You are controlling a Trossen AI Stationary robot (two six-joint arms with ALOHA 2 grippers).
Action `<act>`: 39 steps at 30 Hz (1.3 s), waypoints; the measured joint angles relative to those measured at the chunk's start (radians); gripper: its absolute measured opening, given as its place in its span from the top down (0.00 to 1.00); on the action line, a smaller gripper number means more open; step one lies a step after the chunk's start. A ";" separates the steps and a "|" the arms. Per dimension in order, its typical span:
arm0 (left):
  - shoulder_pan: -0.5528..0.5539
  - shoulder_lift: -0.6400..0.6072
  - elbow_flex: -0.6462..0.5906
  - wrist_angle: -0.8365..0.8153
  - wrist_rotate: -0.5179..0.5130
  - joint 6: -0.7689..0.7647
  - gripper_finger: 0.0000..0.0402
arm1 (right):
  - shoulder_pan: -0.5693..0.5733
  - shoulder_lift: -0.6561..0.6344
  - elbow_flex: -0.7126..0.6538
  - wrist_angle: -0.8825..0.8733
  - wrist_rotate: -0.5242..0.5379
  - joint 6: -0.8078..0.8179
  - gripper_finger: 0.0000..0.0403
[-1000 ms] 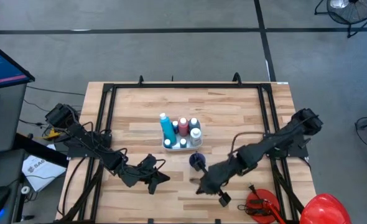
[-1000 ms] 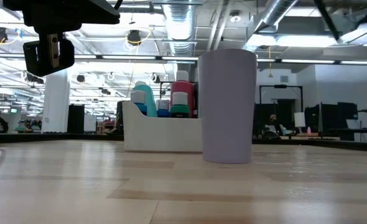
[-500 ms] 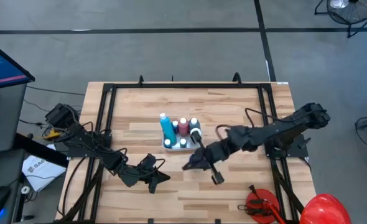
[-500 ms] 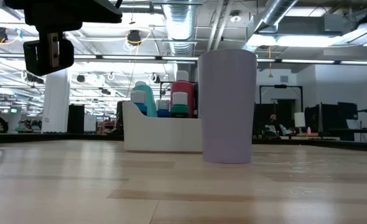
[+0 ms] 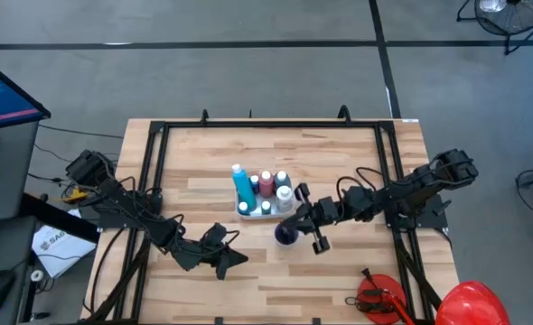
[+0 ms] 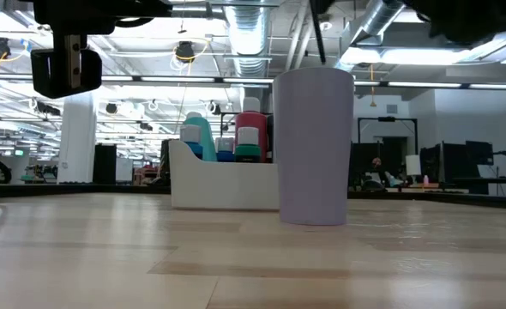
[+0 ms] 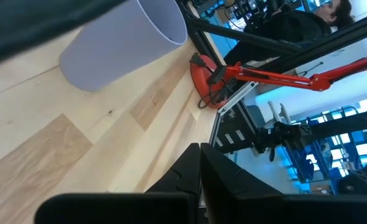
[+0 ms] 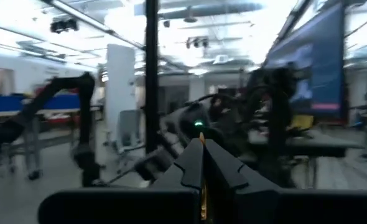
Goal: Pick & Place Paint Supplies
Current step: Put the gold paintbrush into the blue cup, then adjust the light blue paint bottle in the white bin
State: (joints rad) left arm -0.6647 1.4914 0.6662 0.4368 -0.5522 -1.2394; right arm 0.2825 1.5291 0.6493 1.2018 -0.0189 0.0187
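The paint bottles [image 5: 264, 187] stand upright in a small white caddy [image 5: 265, 210] near the middle of the table [image 5: 339, 158] — a tall light-blue one [image 5: 245, 189] at the left, a dark red one with a white cap beside it, and a white-capped one toward the right. From table height the caddy's wall hides their lower halves; a teal top, a red bottle with a pale label [image 6: 249, 133] and smaller blue and green caps rise above it.

A lavender cup [image 6: 313, 146] stands just near and right of the caddy. A thin dark brush [image 6: 317, 39] slants above its rim, its upper end cut off by the picture's edge.

The right pincer [image 5: 294, 217] hangs over the cup, fingers pressed together — whether they pinch the brush is hard to make out. The left pincer [image 5: 238, 258] rests low at the near left, also pressed together.
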 joint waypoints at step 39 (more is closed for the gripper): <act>0.045 0.000 0.000 0.019 0.006 -0.032 0.99 | -0.029 0.107 -0.148 0.149 0.100 0.316 0.59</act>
State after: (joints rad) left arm -0.6198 1.4914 0.6662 0.4561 -0.5462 -1.2710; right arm 0.2539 1.6360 0.5014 1.3508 0.0807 0.3344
